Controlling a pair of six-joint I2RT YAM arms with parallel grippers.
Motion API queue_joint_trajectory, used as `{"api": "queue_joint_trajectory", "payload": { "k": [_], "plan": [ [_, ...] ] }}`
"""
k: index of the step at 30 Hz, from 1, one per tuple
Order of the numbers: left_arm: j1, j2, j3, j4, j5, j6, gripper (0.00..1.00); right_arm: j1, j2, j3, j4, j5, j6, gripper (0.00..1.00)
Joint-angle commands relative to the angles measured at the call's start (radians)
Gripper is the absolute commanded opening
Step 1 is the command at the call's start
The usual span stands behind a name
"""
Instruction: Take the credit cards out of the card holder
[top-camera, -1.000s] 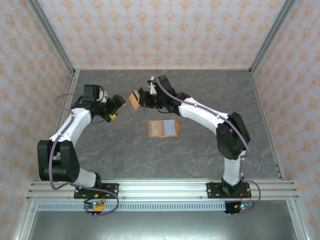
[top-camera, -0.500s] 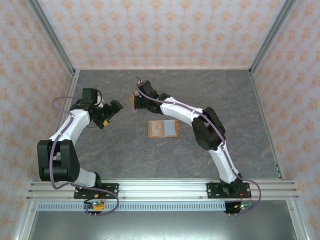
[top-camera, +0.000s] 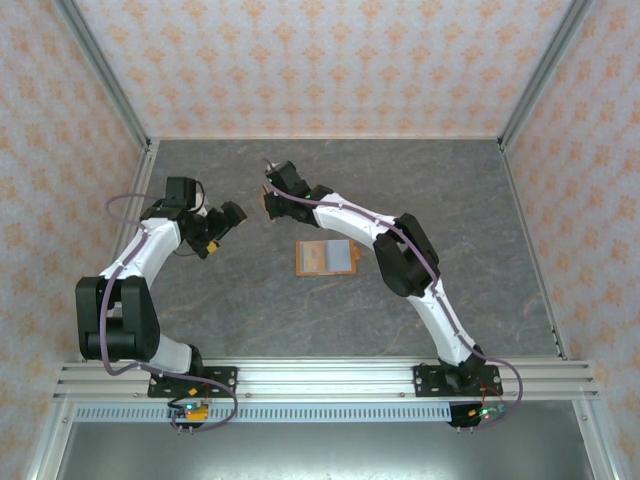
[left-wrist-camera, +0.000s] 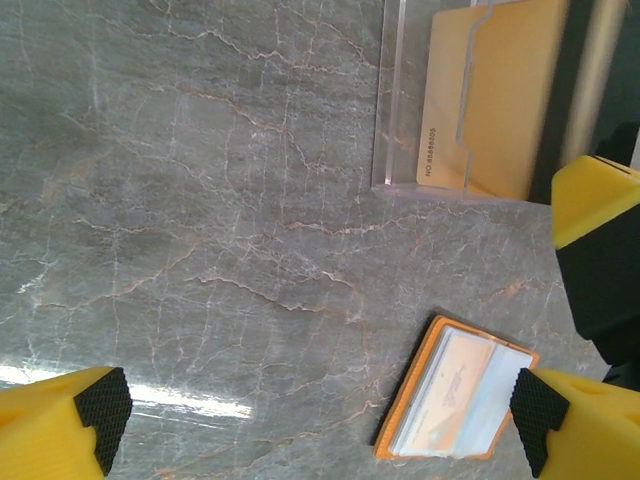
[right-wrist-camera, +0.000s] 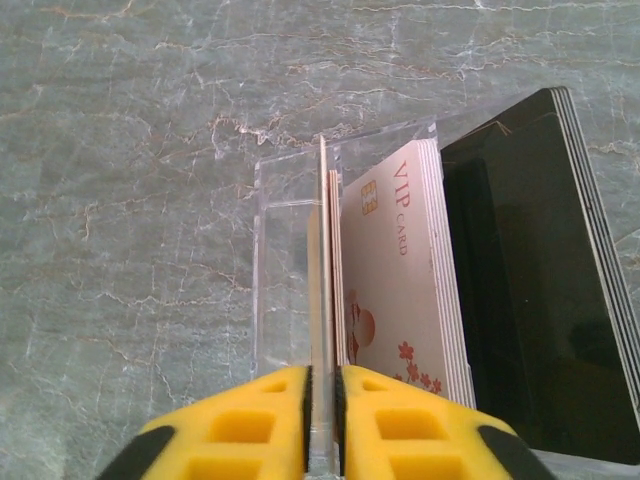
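The orange card holder (top-camera: 326, 257) lies flat mid-table with a whitish card showing in it; in the left wrist view the card holder (left-wrist-camera: 455, 400) sits beside that gripper's right finger. My left gripper (top-camera: 226, 221) (left-wrist-camera: 320, 415) hangs wide open over bare table, holding nothing. My right gripper (top-camera: 270, 197) (right-wrist-camera: 322, 372) is opening around a thin brown credit card (right-wrist-camera: 322, 250), seen edge-on. That card stands in a clear box (right-wrist-camera: 285, 190) next to pink cards (right-wrist-camera: 395, 270) and black cards (right-wrist-camera: 540, 280). The brown card (left-wrist-camera: 490, 100) faces the left wrist camera.
The clear box (left-wrist-camera: 400, 100) stands on the grey marble table (top-camera: 200, 290) toward the back left. Patterned walls close the table on three sides. The right arm (top-camera: 400, 240) stretches over the table just behind the holder.
My right gripper has carried the brown card further left and down into the clear box. My left gripper has opened fully and drawn back a little to the left.
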Motion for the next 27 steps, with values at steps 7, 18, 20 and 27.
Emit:
{"api": "queue_joint_trajectory", "payload": {
  "k": [7,18,20,27],
  "plan": [
    [0.011,-0.001,-0.013,-0.007,0.036,0.019,1.0,0.0,-0.145,0.009,-0.118,0.019,0.052,0.43],
    [-0.009,0.003,-0.023,0.015,0.06,0.019,1.0,0.0,-0.47,-0.379,-0.305,0.148,0.286,0.64],
    [-0.019,0.0,-0.023,0.016,0.053,0.02,1.0,0.0,-0.498,-0.43,-0.357,0.172,0.308,0.65],
    [-0.074,0.009,-0.017,0.032,0.037,0.003,1.0,0.0,-0.468,-0.521,-0.403,0.115,0.359,0.66]
  ]
}}
